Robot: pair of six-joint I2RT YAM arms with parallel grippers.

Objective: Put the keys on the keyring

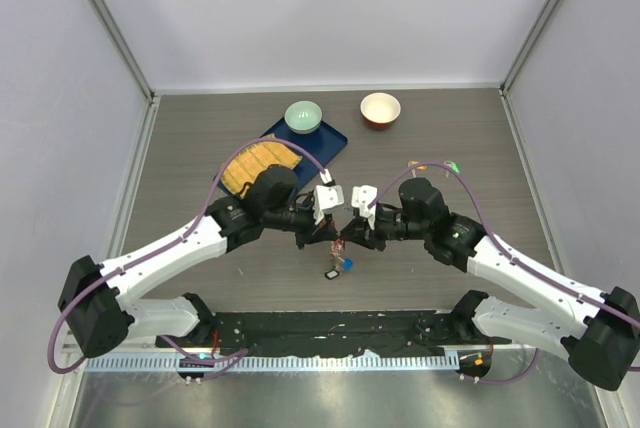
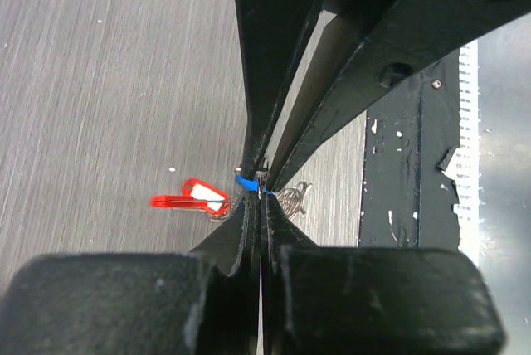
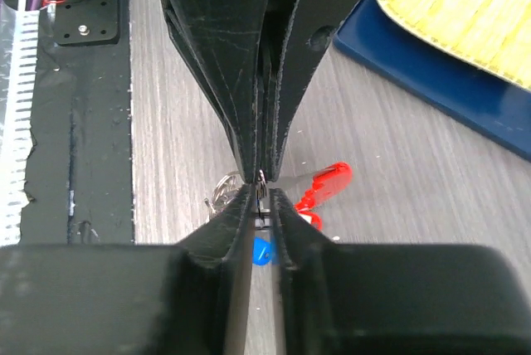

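Both grippers meet tip to tip over the table's middle. My left gripper (image 1: 334, 229) (image 2: 260, 192) is shut on the keyring (image 1: 339, 247), pinching its silver wire at the fingertips. The ring's red oval loop and red tag (image 2: 194, 198) (image 3: 328, 184), its blue tag (image 2: 246, 181) (image 3: 261, 251) and its silver rings (image 2: 292, 198) (image 3: 222, 190) hang below. My right gripper (image 1: 346, 230) (image 3: 263, 193) faces it with the jaws slightly parted, a thin metal piece in the narrow gap. A small black-framed tag (image 1: 331, 274) shows under the bunch. A green-headed key (image 1: 455, 165) lies beside the right arm.
A blue tray (image 1: 330, 144) at the back holds a yellow woven mat (image 1: 257, 164) and a green bowl (image 1: 303, 116). An orange bowl (image 1: 380, 108) stands to its right. The black base plate (image 1: 330, 328) runs along the near edge.
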